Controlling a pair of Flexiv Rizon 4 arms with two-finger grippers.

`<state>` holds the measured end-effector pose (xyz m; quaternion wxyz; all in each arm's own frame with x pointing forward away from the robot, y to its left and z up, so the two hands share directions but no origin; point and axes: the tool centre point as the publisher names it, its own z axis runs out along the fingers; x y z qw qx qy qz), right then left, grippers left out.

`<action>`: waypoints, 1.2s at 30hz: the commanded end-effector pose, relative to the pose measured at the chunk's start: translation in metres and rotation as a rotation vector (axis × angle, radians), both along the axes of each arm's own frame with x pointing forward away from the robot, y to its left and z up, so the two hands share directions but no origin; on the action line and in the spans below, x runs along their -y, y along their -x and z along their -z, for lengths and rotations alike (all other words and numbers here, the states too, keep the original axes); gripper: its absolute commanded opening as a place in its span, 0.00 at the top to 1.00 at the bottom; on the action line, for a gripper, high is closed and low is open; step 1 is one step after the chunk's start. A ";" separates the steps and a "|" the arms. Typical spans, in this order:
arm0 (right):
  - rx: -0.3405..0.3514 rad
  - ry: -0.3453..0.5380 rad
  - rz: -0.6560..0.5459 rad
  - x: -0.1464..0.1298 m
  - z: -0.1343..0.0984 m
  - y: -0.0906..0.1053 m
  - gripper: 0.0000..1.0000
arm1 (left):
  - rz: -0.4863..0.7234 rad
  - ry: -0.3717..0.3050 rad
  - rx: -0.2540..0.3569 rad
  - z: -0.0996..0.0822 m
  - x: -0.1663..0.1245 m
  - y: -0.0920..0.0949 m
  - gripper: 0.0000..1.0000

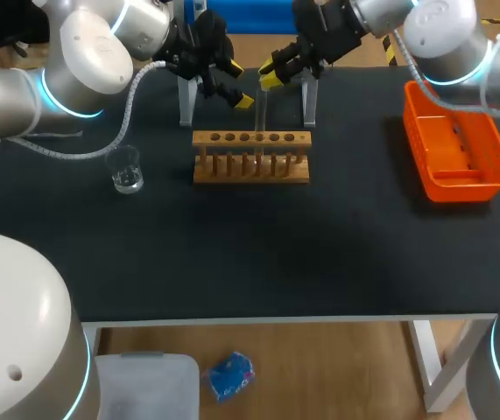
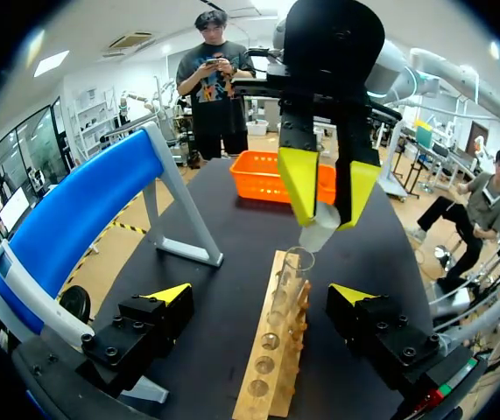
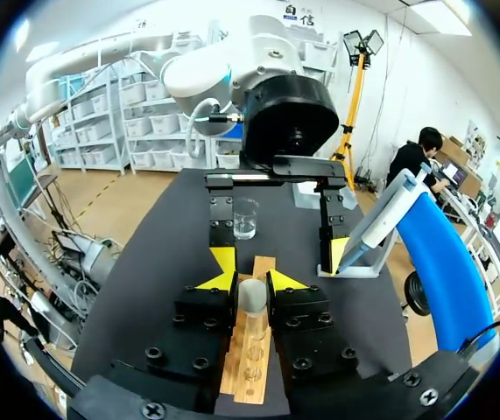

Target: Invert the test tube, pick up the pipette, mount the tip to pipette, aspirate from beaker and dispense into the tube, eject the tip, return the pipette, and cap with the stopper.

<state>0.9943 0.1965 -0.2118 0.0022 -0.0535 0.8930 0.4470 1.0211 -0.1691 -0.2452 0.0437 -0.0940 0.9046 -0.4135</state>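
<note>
A clear test tube (image 1: 261,112) stands upright in the wooden rack (image 1: 251,166). My right gripper (image 1: 272,79) hangs over it, shut on a pale stopper (image 2: 318,233) held just above the tube's mouth (image 2: 298,258). From the right wrist, the stopper (image 3: 251,296) sits between the right gripper's (image 3: 251,282) yellow tips, over the rack (image 3: 248,367). My left gripper (image 1: 237,86) is open and empty behind the rack's left half. Its fingers (image 2: 169,296) stand wide either side of the rack (image 2: 267,376), facing the right gripper (image 2: 327,197).
A glass beaker (image 1: 125,171) with a little liquid stands left of the rack. An orange bin (image 1: 454,153) sits at the right. A blue-topped stand on grey legs (image 1: 188,101) rises behind the rack, close to both grippers.
</note>
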 end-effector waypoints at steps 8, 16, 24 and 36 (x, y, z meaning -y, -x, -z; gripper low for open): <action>-0.018 0.001 -0.013 -0.004 0.009 -0.008 1.00 | 0.001 -0.004 -0.004 -0.001 0.000 -0.001 0.00; -0.027 -0.003 -0.015 -0.004 0.012 -0.007 1.00 | 0.001 -0.004 -0.004 -0.001 0.000 -0.001 0.00; -0.031 -0.003 -0.014 -0.004 0.014 -0.007 1.00 | 0.001 -0.004 -0.004 -0.001 0.000 -0.001 0.00; -0.049 -0.016 -0.009 -0.005 0.021 -0.005 1.00 | 0.001 -0.004 -0.004 -0.001 0.000 -0.001 0.00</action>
